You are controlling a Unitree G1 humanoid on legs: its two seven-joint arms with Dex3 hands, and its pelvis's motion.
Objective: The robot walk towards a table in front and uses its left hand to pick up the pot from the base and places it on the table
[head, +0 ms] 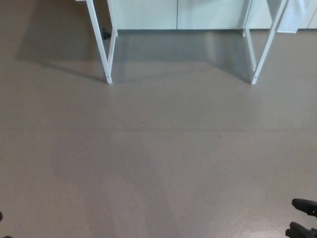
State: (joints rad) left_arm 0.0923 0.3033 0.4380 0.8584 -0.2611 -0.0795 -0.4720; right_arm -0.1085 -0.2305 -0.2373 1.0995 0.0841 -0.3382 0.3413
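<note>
Grey-brown floor (158,148) fills the head view. At the top stand the white legs of the table (100,44), with pale cabinets (148,14) behind them; its top and the pot lie out of frame. Right hand (306,206) shows at the bottom right corner, two fingers apart and holding nothing. Left hand (1,216) is a dark sliver at the edge; I cannot tell its state.

open floor (158,158) ahead, white table legs (99,44) left and right, wide gap between, cabinets (173,12) behind
</note>
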